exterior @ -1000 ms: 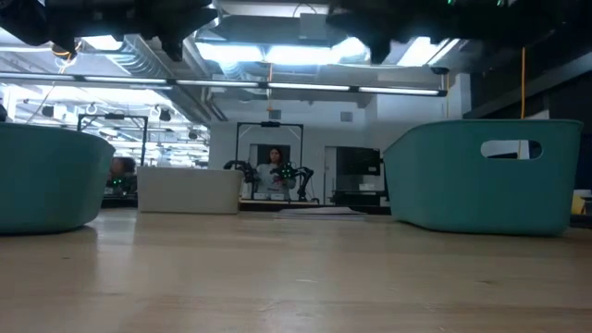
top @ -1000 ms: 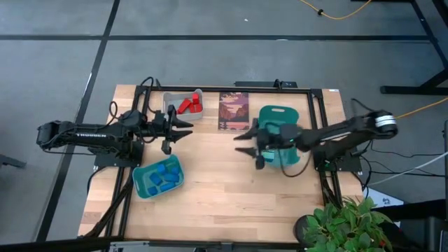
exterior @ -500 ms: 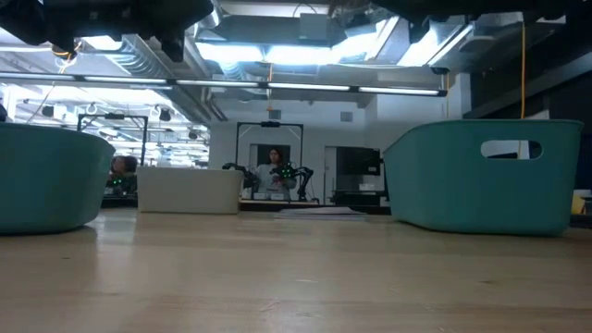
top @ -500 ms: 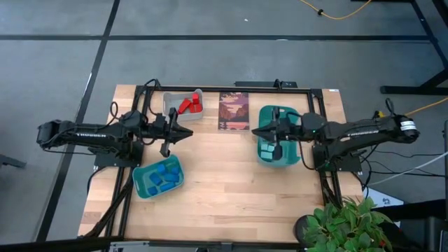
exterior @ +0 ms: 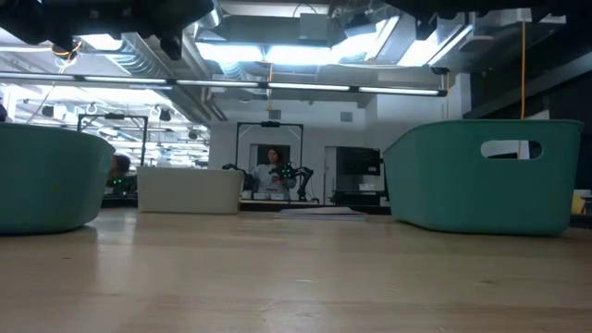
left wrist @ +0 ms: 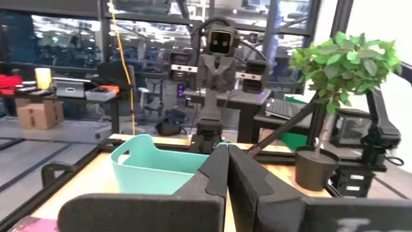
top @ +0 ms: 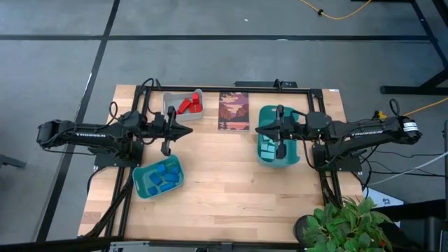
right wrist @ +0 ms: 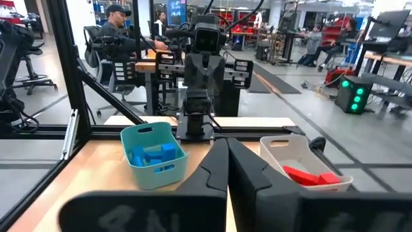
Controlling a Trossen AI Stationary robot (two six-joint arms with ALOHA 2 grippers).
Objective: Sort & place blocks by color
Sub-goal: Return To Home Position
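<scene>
The blocks lie sorted in three bins. Red blocks [top: 187, 105] fill the grey bin [top: 170, 100] at the far left. Dark blue blocks [top: 162, 176] sit in the teal bin [top: 144, 187] at the near left. Light cyan blocks [top: 269, 148] rest in the teal bin [top: 264, 162] on the right. My left gripper [top: 190, 131] hangs shut and level above bare table between the two left bins, holding nothing. My right gripper [top: 256, 130] is shut and level above the right bin's left rim, also holding nothing. The wrist views show each pair of fingers closed: left [left wrist: 228, 149], right [right wrist: 227, 143].
A dark picture card [top: 234, 110] lies flat at the far middle of the table. A black frame [top: 308, 89] borders the wooden top. A potted plant [top: 343, 222] stands off the near right corner. Bare wood spans the table's middle and near side.
Both grippers have shut on nothing. My right gripper has drawn back from the table's middle toward the right edge and risen, so that it now lies level over the right teal bin. My left arm has kept its place.
</scene>
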